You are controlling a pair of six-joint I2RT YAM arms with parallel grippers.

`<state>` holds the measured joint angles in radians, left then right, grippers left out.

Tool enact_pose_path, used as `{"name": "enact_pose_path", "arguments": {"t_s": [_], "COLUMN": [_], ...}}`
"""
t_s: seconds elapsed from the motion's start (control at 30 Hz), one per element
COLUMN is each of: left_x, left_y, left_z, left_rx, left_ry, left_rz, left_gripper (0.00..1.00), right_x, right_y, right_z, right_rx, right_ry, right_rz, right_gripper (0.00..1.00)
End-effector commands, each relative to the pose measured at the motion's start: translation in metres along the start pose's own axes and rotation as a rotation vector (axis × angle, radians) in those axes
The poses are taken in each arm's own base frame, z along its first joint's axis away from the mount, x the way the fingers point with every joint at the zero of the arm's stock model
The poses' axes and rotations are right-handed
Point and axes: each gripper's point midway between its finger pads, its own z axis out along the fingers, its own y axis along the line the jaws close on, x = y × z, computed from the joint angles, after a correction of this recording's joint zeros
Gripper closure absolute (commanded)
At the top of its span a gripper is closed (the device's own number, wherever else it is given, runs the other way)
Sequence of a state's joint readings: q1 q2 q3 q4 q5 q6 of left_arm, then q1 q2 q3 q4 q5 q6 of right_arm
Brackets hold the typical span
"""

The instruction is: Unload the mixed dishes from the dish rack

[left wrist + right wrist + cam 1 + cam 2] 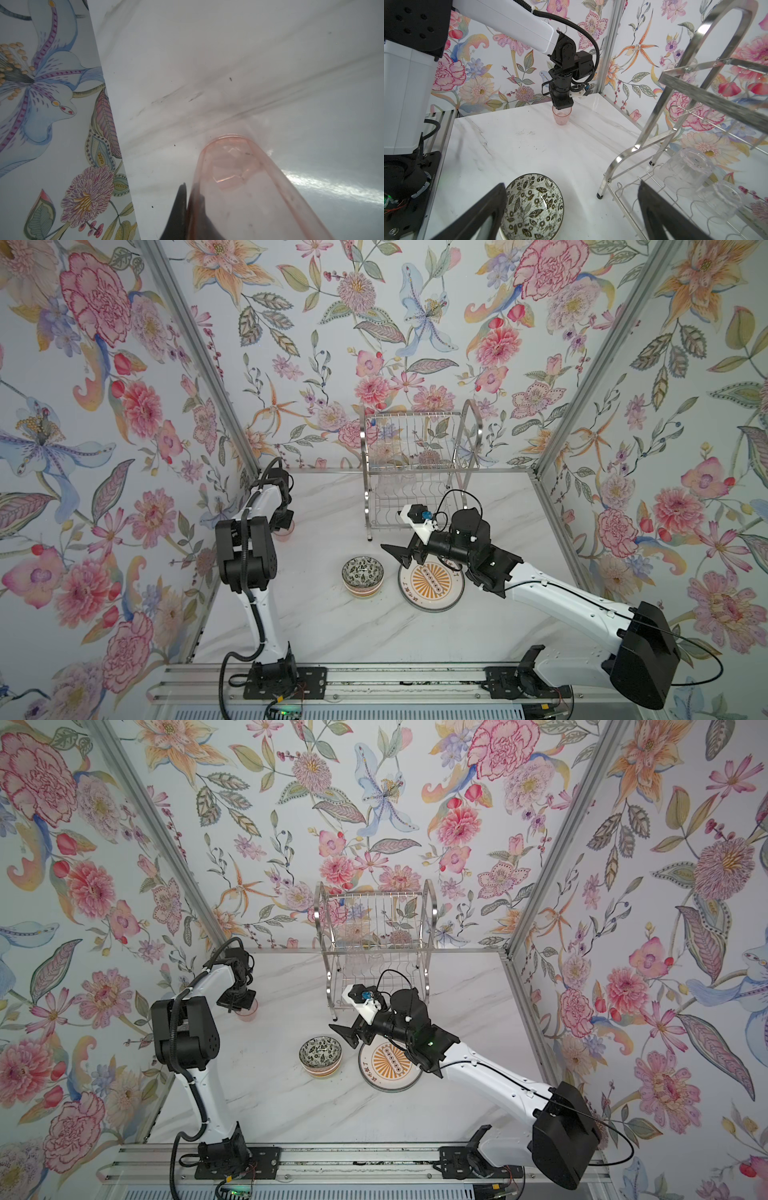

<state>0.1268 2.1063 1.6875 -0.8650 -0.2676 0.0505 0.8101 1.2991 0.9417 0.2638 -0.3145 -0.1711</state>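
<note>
Well, my left gripper (561, 106) is clamped on the rim of the pink cup (562, 117), with one finger (180, 207) outside the wall and the other showing dark through the tinted side. The cup hangs upright just above the table (332, 626), well off to the left of the rack (415, 464) and close to the flowered wall (52, 124). My right gripper (572, 184) hangs just in front of the rack's front left leg. Its jaws are spread as wide as they get and there is nothing between them. Below it and in front of the rack sits the bowl (362, 572), right way up, with black leaves and flowers printed inside. Just beside the bowl, also in front of the rack, the plate (432, 587) lies flat with its orange sunburst facing up, and my right arm crosses over its far edge. Inside the rack, two clear cups (685, 168) sit side by side on the lower shelf toward its back, apparently upside down. I cannot tell whether they touch each other.
</note>
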Motion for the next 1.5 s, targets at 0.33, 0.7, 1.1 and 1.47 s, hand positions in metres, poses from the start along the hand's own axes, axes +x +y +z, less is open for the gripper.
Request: {"name": "enact_pose_path", "arguments": {"t_s": [0.33, 0.7, 1.1, 1.47], "left_x": [0.005, 0.009, -0.002, -0.014], "left_y": [0.021, 0.02, 0.023, 0.029], "left_z": [0.015, 0.024, 0.03, 0.021], "left_rx": [0.105, 0.159, 0.208, 0.232], "left_ry": [0.009, 0.015, -0.013, -0.048], "left_rz": [-0.073, -0.114, -0.153, -0.193], "left_gripper": [1.0, 0.93, 0.84, 0.56], "right_x": [0.001, 0.002, 0.002, 0.001], "right_y": [-0.005, -0.007, -0.008, -0.013], "right_z": [-0.005, -0.004, -0.004, -0.003], "right_rx": [0.031, 0.04, 0.047, 0.072], "right_ry": [0.012, 0.017, 0.021, 0.021], "right_rz": [-0.004, -0.008, -0.007, -0.011], "right_gripper": [0.01, 0.01, 0.01, 0.01]}}
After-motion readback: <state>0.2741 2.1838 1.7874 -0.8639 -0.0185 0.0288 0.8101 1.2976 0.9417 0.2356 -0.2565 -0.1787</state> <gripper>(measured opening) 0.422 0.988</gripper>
